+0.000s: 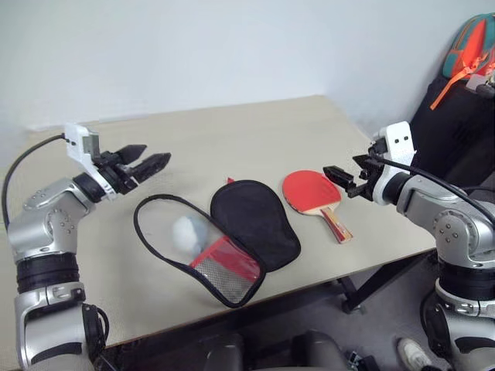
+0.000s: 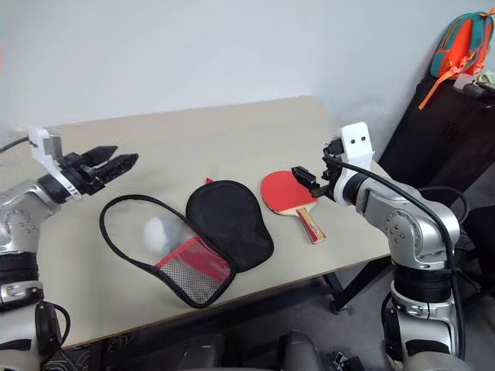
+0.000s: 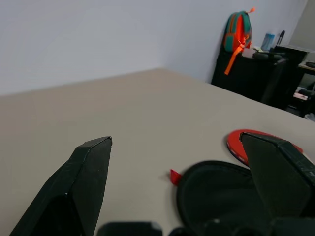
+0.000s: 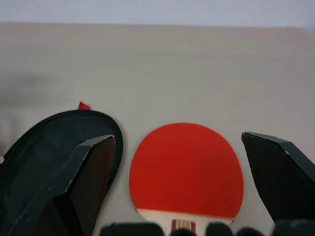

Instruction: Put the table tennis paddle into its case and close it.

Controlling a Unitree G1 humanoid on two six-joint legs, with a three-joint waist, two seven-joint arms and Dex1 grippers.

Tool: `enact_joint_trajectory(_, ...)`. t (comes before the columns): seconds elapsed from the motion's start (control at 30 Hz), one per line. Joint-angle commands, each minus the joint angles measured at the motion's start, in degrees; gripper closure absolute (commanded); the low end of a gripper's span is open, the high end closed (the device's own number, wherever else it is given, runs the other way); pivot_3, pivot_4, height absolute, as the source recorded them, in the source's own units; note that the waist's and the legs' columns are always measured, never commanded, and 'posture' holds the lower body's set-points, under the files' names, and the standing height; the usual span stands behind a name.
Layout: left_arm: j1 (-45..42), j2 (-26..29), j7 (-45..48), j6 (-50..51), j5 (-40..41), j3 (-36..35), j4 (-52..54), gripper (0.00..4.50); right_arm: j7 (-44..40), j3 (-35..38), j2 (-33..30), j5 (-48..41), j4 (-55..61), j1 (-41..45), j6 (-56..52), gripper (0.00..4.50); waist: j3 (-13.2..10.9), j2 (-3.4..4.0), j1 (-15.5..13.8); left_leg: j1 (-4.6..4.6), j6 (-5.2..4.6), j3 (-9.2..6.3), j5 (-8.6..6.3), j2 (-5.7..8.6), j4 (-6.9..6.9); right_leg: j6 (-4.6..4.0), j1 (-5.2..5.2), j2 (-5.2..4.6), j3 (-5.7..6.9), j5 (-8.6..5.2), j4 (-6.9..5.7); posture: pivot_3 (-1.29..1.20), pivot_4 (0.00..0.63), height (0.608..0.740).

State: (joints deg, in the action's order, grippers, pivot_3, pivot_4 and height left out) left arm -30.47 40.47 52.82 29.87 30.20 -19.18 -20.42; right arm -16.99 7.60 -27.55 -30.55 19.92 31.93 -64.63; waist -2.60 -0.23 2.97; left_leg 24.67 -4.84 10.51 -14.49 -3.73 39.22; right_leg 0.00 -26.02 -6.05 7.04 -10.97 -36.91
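Note:
The table tennis paddle (image 1: 309, 191) lies flat on the beige table (image 1: 232, 135), red face up, with its striped handle (image 1: 337, 225) towards the front edge. Left of it the case (image 1: 255, 220) lies spread open. Its black lining half is beside the paddle, and its other half (image 1: 220, 267), with red trim and a mesh pocket, lies nearer the front. My right gripper (image 1: 341, 176) hovers open just above and right of the paddle's blade (image 4: 187, 169). My left gripper (image 1: 155, 158) hangs open over bare table, left of the case and apart from it.
A small white ball (image 1: 185, 233) rests inside the clear part of the case's front half. The table's front edge (image 1: 309, 287) runs close below the case. An orange and teal backpack (image 1: 468, 45) sits on dark furniture to the right.

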Motion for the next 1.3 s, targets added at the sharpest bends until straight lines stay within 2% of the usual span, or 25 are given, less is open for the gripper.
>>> enact_joint_trajectory(0.03,-2.03,0.33,0.03,-1.52,-0.28,-0.13,-0.35,0.08,0.47,1.14,0.14,0.12,2.14,0.49,0.99,0.00,0.01,-0.01,0.01,0.00,0.00,0.00,0.00,0.00,0.00,0.00,0.00,0.00,0.00,0.00,0.00,0.00,0.000,0.715)
enact_joint_trajectory(0.33,-7.10,0.17,1.22,-3.31,-0.50,1.25,-3.38,0.08,0.81,3.28,-0.87,-0.14,1.93,-0.02,0.31,0.00,0.02,-0.04,-0.04,0.00,0.00,-0.03,0.00,0.01,0.03,0.00,0.03,-0.01,0.02,0.00,0.00,0.00,0.000,0.715)
enact_joint_trajectory(0.6,-6.52,1.99,4.85,-4.32,-0.38,1.93,-1.92,0.08,-1.66,2.88,-3.51,0.22,0.83,-1.49,0.75,0.00,0.02,-0.04,-0.05,-0.01,0.00,0.01,0.00,0.02,0.02,0.00,0.00,0.04,-0.02,0.00,0.00,0.00,0.000,0.715)
enact_joint_trajectory(0.73,-7.40,5.77,10.84,-3.36,-0.57,3.55,-2.39,0.08,-3.22,1.85,-5.23,-0.36,0.33,-0.07,-1.08,0.00,0.04,-0.09,0.02,-0.02,0.00,-0.01,0.00,0.00,0.06,-0.01,0.03,0.03,0.00,0.00,0.00,0.00,0.000,0.715)
enact_joint_trajectory(0.93,-4.13,10.11,18.94,-3.46,-1.33,7.05,0.84,0.08,-11.17,-3.79,-11.63,0.21,-0.36,-1.92,0.84,0.00,0.04,-0.08,0.02,-0.02,0.00,-0.02,-0.01,-0.02,0.06,-0.03,0.02,-0.02,-0.01,-0.01,0.02,0.00,0.000,0.715)
enact_joint_trajectory(1.03,-3.21,10.68,20.09,-3.99,-1.53,7.51,1.96,0.08,-13.01,-5.52,-13.33,1.26,-1.83,-2.47,2.21,0.00,0.04,-0.08,-0.01,-0.01,0.00,-0.02,-0.01,-0.06,0.05,-0.03,-0.03,-0.02,-0.01,-0.01,0.01,0.00,0.000,0.715)
enact_joint_trajectory(1.3,-1.22,8.55,20.08,-4.61,-1.23,7.22,5.26,0.08,-10.76,-9.06,-9.64,4.47,-5.88,-2.65,3.12,0.00,0.05,-0.09,-0.02,0.00,0.00,-0.02,-0.01,-0.05,0.07,-0.03,-0.02,-0.02,-0.01,-0.01,0.00,0.00,0.000,0.715)
